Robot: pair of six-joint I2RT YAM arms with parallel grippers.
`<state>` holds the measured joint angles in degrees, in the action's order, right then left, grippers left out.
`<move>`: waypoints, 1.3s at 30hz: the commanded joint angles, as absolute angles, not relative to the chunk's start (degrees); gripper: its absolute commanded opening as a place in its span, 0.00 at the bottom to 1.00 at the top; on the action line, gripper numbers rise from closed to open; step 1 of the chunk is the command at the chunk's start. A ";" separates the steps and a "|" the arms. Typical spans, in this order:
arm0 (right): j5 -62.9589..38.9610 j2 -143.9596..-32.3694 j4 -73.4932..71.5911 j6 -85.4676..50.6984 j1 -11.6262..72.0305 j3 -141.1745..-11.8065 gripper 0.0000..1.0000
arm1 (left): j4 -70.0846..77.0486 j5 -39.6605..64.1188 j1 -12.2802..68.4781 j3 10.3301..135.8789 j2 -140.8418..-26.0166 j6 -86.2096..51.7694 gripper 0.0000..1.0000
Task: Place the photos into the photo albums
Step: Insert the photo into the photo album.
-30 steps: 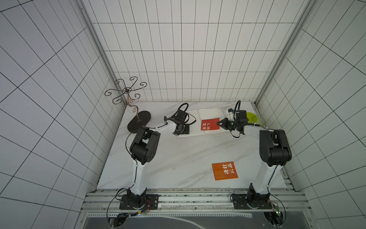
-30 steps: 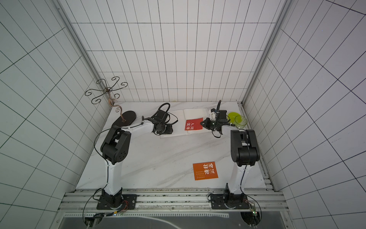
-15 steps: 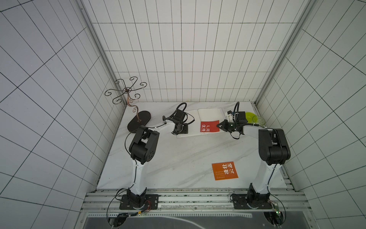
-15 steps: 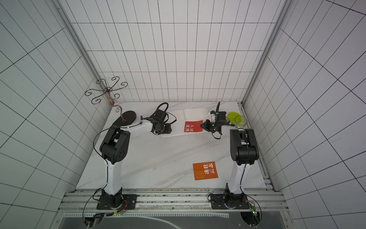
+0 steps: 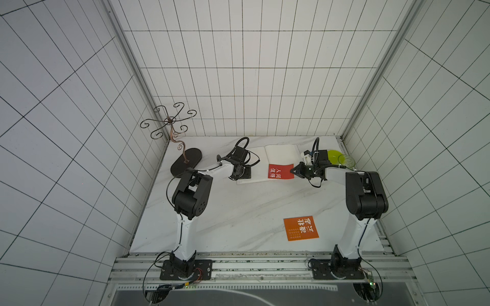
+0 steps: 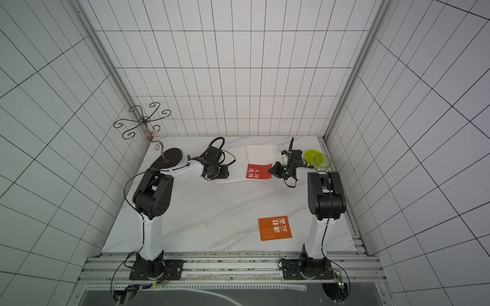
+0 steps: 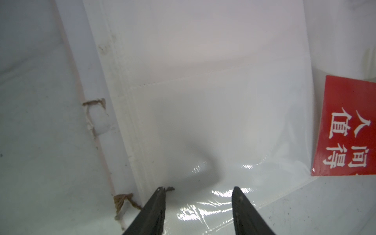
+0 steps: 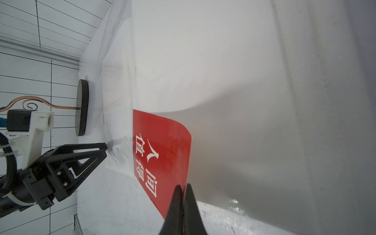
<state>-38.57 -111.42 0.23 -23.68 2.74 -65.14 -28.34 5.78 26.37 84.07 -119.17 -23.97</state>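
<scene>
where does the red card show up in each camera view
top view: red card just right of centre
top view: near centre
left wrist: at the frame's right edge, cut off
right wrist: lower middle of the frame, pinched by the right gripper
shared landmark: the open photo album under it

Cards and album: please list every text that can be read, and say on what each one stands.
"人间值得": large white characters on the red card.
"壮志凌云": large white characters on the orange card, which lies alone on the table.
Small print on both cards: too small or blurred to read.
Open album: no text shows on its white pages.
</scene>
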 commanded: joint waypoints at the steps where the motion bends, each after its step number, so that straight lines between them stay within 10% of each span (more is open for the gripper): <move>1: -37.53 -113.44 4.49 -21.29 3.54 -70.51 0.00 | -31.55 4.63 25.58 82.35 -118.96 -24.17 0.54; 33: -36.56 -122.28 16.02 -15.17 10.96 -89.35 0.02 | -31.25 4.57 23.38 81.30 -115.31 -24.67 0.54; 39: -29.56 -120.78 16.84 -16.24 11.08 -89.78 0.31 | -31.18 4.57 23.03 81.16 -114.53 -24.78 0.53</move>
<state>-34.44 -121.14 14.35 -16.58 11.05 -85.23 -31.14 5.41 23.40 81.69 -117.05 -24.49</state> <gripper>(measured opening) 0.255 0.535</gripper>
